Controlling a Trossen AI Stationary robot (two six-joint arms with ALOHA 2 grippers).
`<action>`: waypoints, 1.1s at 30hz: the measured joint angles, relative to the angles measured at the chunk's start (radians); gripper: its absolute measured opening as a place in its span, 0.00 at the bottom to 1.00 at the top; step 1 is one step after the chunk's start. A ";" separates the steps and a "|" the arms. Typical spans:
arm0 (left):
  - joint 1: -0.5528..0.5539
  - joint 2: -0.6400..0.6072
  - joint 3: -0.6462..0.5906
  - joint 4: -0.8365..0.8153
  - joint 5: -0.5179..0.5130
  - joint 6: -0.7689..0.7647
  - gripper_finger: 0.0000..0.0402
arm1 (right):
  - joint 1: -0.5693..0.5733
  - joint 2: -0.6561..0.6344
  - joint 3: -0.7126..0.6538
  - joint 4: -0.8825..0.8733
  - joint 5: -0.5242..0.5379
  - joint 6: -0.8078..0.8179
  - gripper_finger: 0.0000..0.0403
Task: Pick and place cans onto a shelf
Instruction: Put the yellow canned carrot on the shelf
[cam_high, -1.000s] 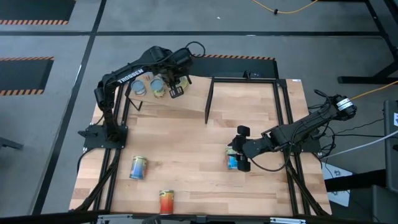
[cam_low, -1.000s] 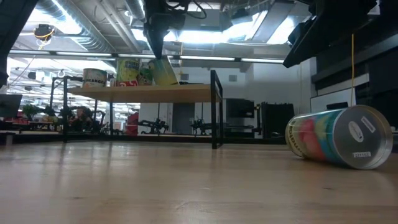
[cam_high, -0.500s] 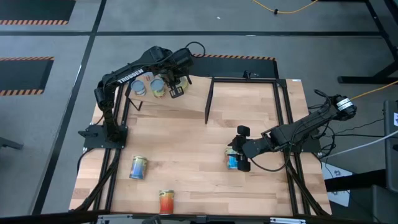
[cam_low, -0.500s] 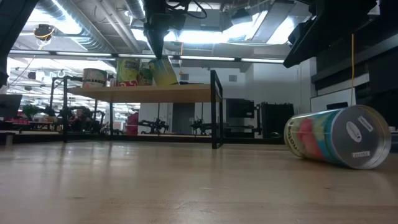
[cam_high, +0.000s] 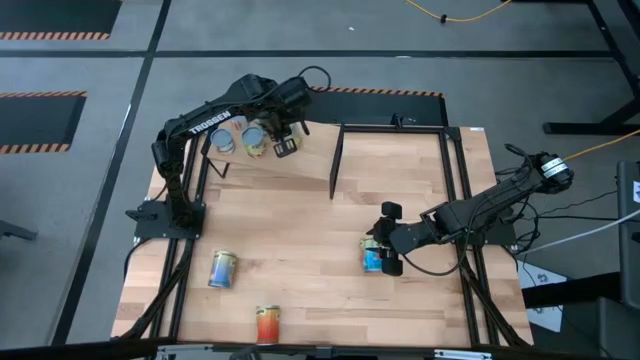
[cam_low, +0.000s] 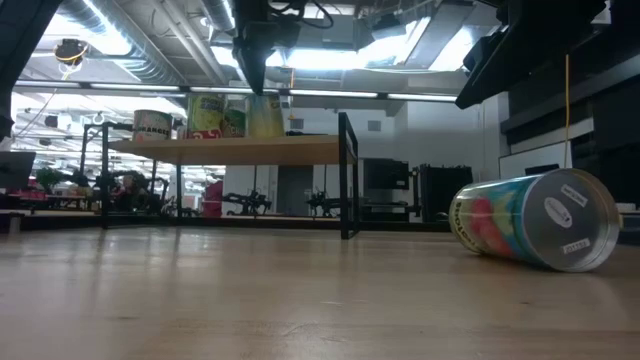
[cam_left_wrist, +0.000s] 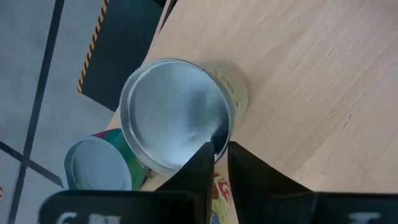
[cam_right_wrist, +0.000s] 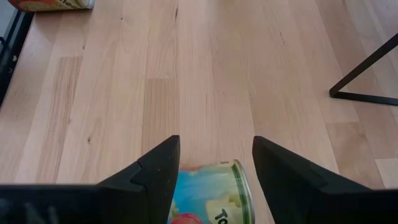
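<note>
Overhead, the left gripper (cam_high: 272, 135) hangs over upright cans (cam_high: 238, 137) on the shelf (cam_high: 300, 160); the right gripper (cam_high: 384, 250) hovers above a blue can (cam_high: 374, 261) lying on the table (cam_high: 300, 250). Two loose cans (cam_high: 222, 268) lie nearer the front edge. At table height, the blue can (cam_low: 530, 220) lies sideways. Left wrist: fingers (cam_left_wrist: 199, 171) nearly together beside a can top (cam_left_wrist: 177, 115); whether they grip it cannot be told. Right wrist: fingers (cam_right_wrist: 155, 168) spread above the blue can (cam_right_wrist: 208, 193).

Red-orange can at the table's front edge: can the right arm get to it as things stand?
Probably not yet: the right gripper hovers above a blue can lying on its side. Bare tabletop separates it from the red-orange can.
</note>
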 joint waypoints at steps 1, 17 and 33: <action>0.000 0.000 0.000 0.004 0.000 0.000 0.10 | 0.000 0.000 0.000 0.000 0.000 0.000 0.51; -0.013 0.000 0.000 0.064 -0.002 -0.001 0.07 | 0.000 0.000 0.000 0.000 0.000 0.000 0.51; -0.114 -0.014 -0.006 -0.083 -0.012 -0.002 0.01 | 0.000 0.001 0.000 0.000 0.000 0.007 0.51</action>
